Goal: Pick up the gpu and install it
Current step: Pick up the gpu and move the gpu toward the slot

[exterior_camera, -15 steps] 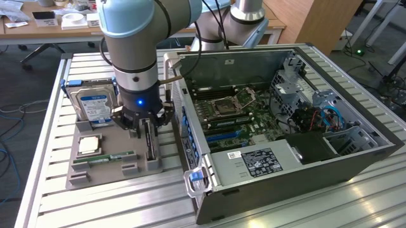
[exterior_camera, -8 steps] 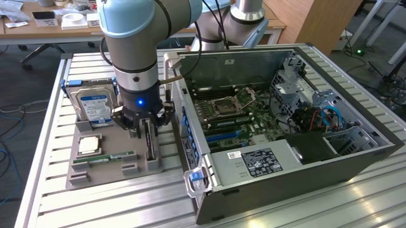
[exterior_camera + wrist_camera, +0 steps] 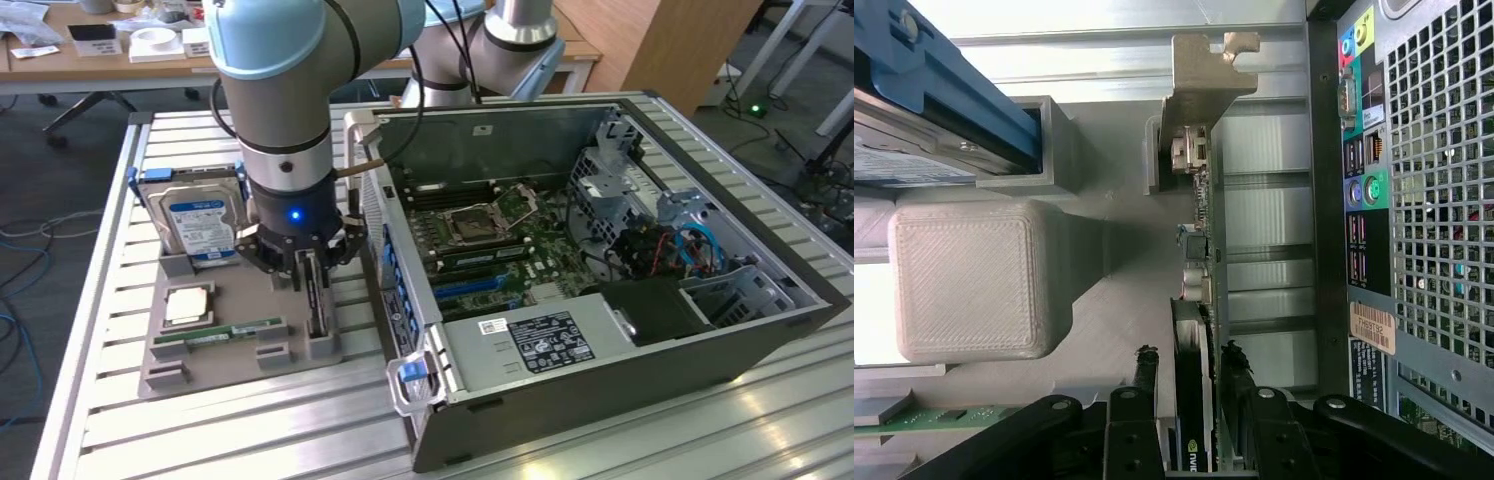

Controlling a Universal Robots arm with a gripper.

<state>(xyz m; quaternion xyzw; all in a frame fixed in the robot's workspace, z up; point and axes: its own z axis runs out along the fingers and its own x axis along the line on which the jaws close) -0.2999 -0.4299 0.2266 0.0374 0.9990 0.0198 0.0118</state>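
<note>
The gpu (image 3: pixel 318 300) stands on its long edge in a slot of the grey parts holder (image 3: pixel 200 372), next to the open computer case (image 3: pixel 601 250). In the wrist view the gpu (image 3: pixel 1194 410) shows as a thin dark card with its silvery bracket (image 3: pixel 1199 85) at the far end. My gripper (image 3: pixel 316 268) is lowered over the card from above. It straddles the card (image 3: pixel 1190 362), with one black finger (image 3: pixel 1146 368) on each side. A narrow gap still shows beside the card. The card sits in its slot.
The holder also carries a silver hard drive (image 3: pixel 200 220) with a blue-white label, a processor (image 3: pixel 187 305) and a green memory stick (image 3: pixel 220 332). The case's rear port panel (image 3: pixel 1364 170) is close beside the card. Blue expansion slots (image 3: pixel 467 288) lie on the motherboard. A slatted metal table (image 3: pixel 200 440) is underneath.
</note>
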